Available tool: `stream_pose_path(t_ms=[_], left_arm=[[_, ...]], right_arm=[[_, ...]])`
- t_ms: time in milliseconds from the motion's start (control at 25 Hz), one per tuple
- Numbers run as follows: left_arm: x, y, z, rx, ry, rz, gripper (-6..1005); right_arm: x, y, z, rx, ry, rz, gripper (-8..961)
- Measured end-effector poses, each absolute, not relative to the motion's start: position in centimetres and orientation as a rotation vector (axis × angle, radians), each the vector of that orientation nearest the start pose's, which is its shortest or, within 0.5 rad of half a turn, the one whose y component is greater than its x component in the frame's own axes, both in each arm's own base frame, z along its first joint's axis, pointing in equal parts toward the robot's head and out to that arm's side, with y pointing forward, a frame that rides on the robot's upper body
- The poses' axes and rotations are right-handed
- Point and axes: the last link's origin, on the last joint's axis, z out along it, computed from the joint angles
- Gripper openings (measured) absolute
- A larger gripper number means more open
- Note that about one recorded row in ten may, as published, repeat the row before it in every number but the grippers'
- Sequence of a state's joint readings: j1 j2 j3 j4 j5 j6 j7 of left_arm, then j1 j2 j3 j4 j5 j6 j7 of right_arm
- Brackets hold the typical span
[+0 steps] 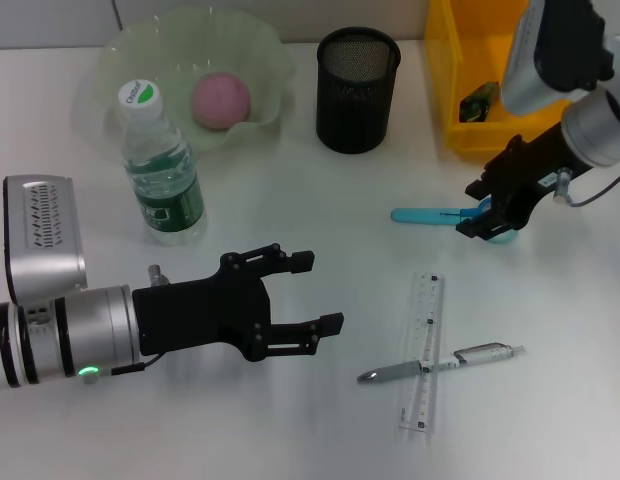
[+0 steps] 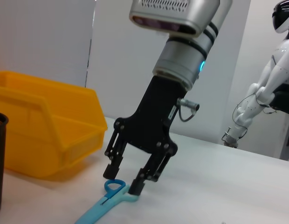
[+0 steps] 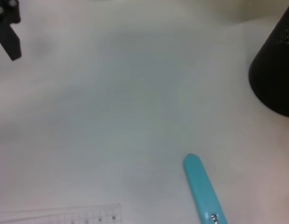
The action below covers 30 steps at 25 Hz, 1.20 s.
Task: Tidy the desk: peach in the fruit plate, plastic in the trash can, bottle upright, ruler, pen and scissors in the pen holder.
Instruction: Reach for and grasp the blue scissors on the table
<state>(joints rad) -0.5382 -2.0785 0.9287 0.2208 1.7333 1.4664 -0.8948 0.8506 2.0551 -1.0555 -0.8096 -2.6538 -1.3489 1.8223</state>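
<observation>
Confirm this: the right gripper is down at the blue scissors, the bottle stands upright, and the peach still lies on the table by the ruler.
One thing is wrong: the peach already lies in the fruit plate, as the head view shows. The rest holds: the right gripper is down at the blue scissors and the bottle stands upright.

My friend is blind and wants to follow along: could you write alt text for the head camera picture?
The right claw reaches down over the handle end of blue scissors lying on a white desk. The left claw hovers open beside an upright bottle; a peach sits in a fruit plate, near a pen holder, ruler and pen.
</observation>
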Motion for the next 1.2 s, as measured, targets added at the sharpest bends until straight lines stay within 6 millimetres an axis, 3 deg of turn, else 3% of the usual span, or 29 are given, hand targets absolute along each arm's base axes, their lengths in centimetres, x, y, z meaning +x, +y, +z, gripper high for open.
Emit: stream_pose_path(t_ms=[320,1200], left_arm=[[-26.6,28.2,-7.8,-2.805,-0.427,-0.828,847],[-26.5,28.4,-7.8,-2.809,-0.432,-0.827,847]], right_arm=[[21.8,41.0,-2.0,-2.825,0.304,-0.448,500],[23.3,41.1,-3.0,-2.794,0.288,-0.462,398]])
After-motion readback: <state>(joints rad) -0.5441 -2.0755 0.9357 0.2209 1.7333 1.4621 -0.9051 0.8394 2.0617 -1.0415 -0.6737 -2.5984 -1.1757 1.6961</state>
